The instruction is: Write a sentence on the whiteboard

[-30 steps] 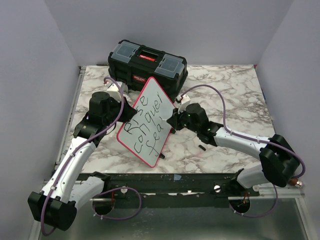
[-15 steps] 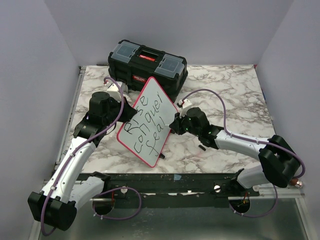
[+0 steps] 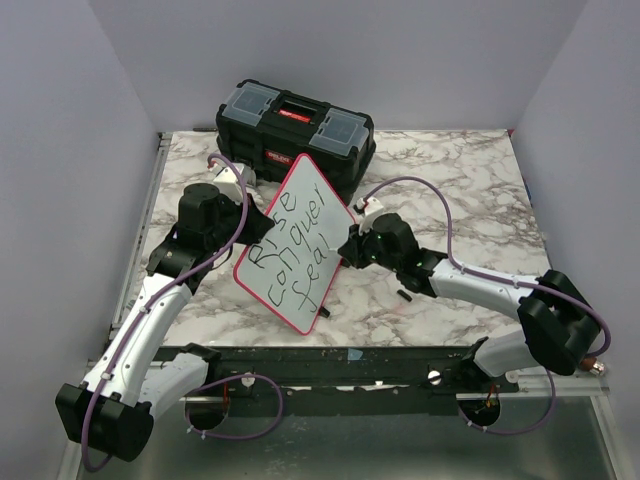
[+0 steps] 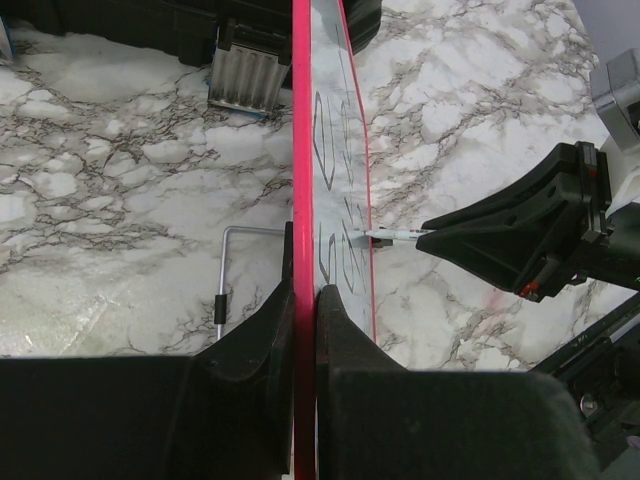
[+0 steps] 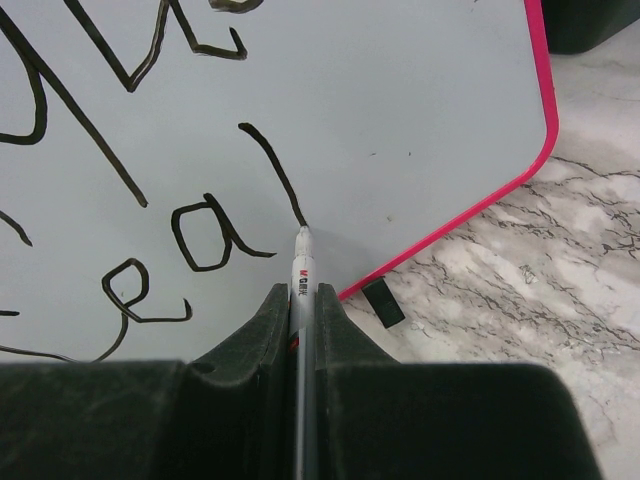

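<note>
The whiteboard [image 3: 295,245], white with a pink-red rim, stands tilted on the marble table. My left gripper [image 4: 303,300] is shut on its rim [image 4: 301,150] and holds it up. The sentence [image 3: 292,250] reads "Rise conquer fea" with a fresh stroke after it [image 5: 272,172]. My right gripper [image 5: 303,300] is shut on a thin grey marker pen [image 5: 301,270]. The pen's tip touches the board at the foot of that stroke. The pen also shows in the left wrist view [image 4: 395,236], pressed on the board's face. In the top view the right gripper [image 3: 347,250] is at the board's right edge.
A black toolbox [image 3: 296,132] with red labels stands behind the board. A small black pen cap [image 3: 404,296] lies on the table [image 3: 470,190] right of the board. A thin metal stand wire [image 4: 228,270] lies left of the board.
My right gripper with the pen shifted a little down and right along the board's third line, and a new stroke follows "fea". The left arm and board have not moved.
</note>
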Action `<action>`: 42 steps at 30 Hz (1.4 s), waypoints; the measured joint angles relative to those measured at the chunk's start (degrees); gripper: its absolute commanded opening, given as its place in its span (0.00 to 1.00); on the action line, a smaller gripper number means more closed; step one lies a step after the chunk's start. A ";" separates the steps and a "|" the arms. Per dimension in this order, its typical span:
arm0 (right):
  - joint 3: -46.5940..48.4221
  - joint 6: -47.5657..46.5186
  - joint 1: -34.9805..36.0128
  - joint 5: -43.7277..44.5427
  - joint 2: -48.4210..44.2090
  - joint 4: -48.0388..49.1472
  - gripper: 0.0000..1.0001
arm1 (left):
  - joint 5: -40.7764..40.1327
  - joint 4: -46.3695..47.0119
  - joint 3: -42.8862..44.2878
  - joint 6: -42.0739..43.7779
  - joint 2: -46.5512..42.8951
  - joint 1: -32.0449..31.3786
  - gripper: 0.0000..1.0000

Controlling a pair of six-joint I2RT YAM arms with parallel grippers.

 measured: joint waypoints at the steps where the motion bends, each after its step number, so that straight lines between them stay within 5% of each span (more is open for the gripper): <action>1: 0.20 0.00 0.00 0.00 0.00 -0.17 0.01 | 0.00 0.00 0.00 0.00 0.00 0.00 0.00; 42: 9.31 -3.02 0.00 3.96 2.69 -2.54 0.01 | 0.02 0.02 0.00 0.00 -0.02 -0.09 0.00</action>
